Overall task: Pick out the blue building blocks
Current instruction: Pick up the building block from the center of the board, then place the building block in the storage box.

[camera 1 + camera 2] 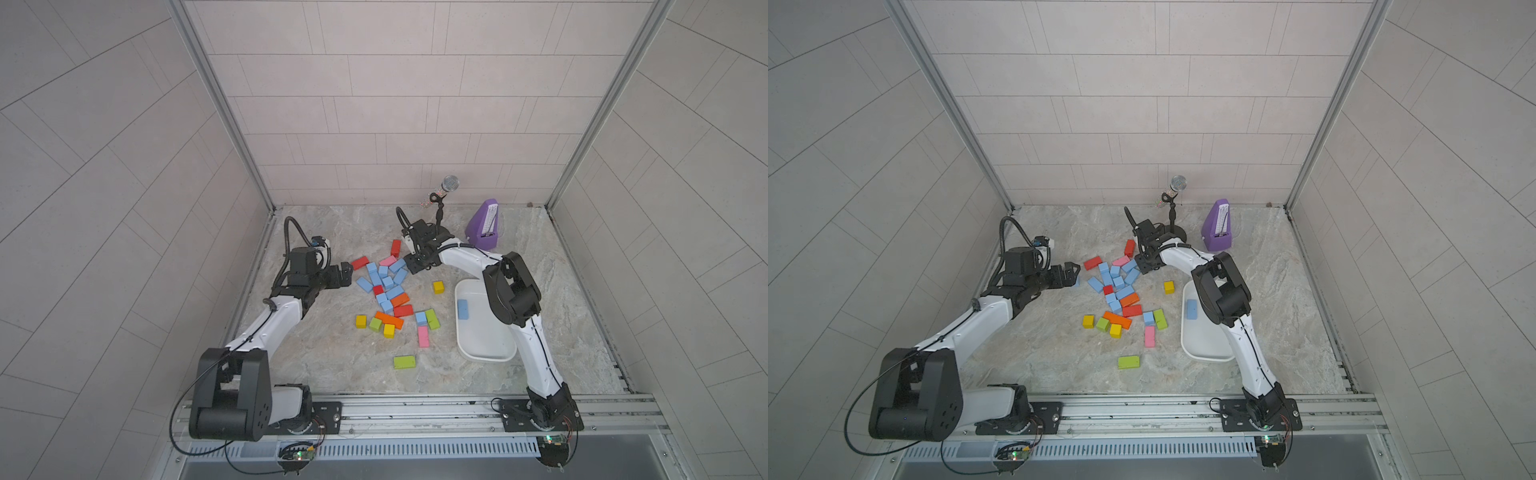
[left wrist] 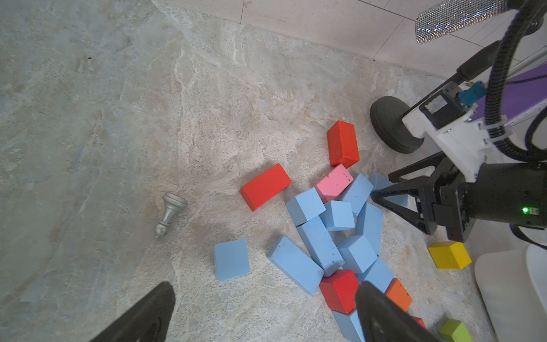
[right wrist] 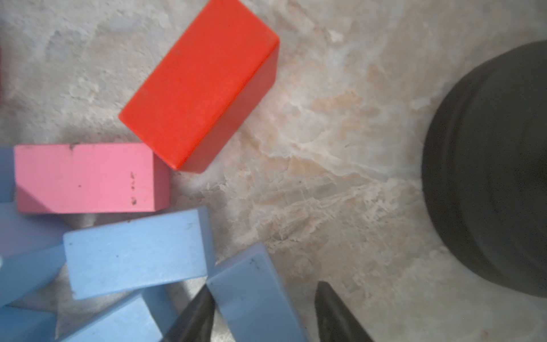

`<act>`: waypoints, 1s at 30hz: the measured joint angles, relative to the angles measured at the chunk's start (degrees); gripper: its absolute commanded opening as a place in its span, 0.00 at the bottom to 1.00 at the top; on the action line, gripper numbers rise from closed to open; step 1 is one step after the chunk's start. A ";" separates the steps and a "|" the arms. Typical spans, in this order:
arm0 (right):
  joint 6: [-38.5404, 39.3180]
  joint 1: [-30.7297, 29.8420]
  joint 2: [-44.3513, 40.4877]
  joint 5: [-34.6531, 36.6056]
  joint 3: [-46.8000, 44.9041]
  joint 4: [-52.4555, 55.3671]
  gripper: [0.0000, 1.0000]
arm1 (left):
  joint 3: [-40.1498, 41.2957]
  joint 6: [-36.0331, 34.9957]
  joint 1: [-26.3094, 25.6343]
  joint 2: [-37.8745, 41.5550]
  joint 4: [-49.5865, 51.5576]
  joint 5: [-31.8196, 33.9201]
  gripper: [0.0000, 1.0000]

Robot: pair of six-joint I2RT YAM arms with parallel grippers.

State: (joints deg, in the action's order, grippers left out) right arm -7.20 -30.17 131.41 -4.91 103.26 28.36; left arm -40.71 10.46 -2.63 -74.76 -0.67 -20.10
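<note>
Sky-blue blocks (image 2: 321,248), matte cubes and oblong bricks, faintly dark-specked

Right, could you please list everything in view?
Blue blocks: about a dozen, central pile; one more in tray.
Red blocks: four, in or by pile.
Orange blocks: three, in pile.
Yellow blocks: three, scattered.
Green blocks: three, near side.
Pink blocks: two, pile's edges.
Tray: one, white, right of pile.
Metronome: one, purple, back right.
Microphone: one, silver, at back.
Pawn: one, silver, lying apart from pile.
Left end effector: open, left of pile.
Right end effector: open, astride blue block.
</note>
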 measured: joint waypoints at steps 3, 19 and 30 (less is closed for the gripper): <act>-0.20 0.13 0.00 -0.96 0.00 0.31 0.34 | 0.00 -0.11 0.00 -0.74 0.02 -0.72 1.00; -2.34 0.31 -23.43 -0.61 -21.68 -1.64 0.21 | 0.24 -1.01 -1.95 -1.66 -2.45 -10.27 0.97; -9.18 8.46 -58.77 4.76 -51.32 -3.93 0.23 | 0.22 -2.16 -11.26 -2.80 -2.89 -14.91 0.97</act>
State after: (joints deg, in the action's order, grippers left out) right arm -16.38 -21.71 72.64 -0.14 51.94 24.43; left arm -40.49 8.29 -13.89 -77.56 -3.55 -35.00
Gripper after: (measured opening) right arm 0.313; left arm 0.968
